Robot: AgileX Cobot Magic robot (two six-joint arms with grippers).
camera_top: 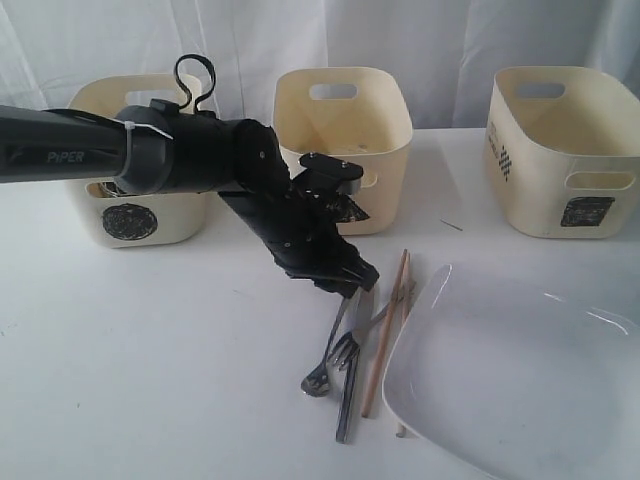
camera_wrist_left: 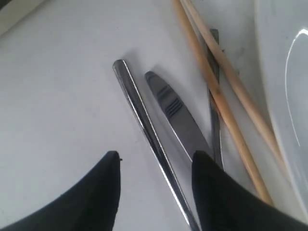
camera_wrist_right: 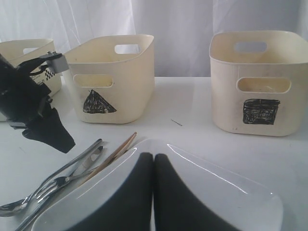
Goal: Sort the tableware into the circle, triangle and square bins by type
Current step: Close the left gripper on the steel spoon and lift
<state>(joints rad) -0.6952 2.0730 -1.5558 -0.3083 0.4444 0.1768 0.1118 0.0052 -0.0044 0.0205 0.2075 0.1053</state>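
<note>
My left gripper [camera_top: 352,280] is open and hangs low over the cutlery heap. The spoon's thin handle [camera_wrist_left: 144,125] runs between its fingers [camera_wrist_left: 108,166], and the knife blade [camera_wrist_left: 175,113] lies by the other finger. Alongside lie the fork [camera_top: 346,350], the spoon [camera_top: 317,380], the knife [camera_top: 349,405] and the wooden chopsticks [camera_top: 385,335]. The large white plate [camera_top: 510,385] lies just right of them. My right gripper [camera_wrist_right: 154,158] is shut and empty above the plate [camera_wrist_right: 231,192]; it is out of the exterior view. The bowls and mugs are not visible.
Three cream bins stand at the back: circle bin [camera_top: 130,215], triangle bin [camera_top: 345,140] and square bin [camera_top: 565,150]. The left arm [camera_top: 120,150] crosses in front of the circle bin. The plate reaches the table's front right edge.
</note>
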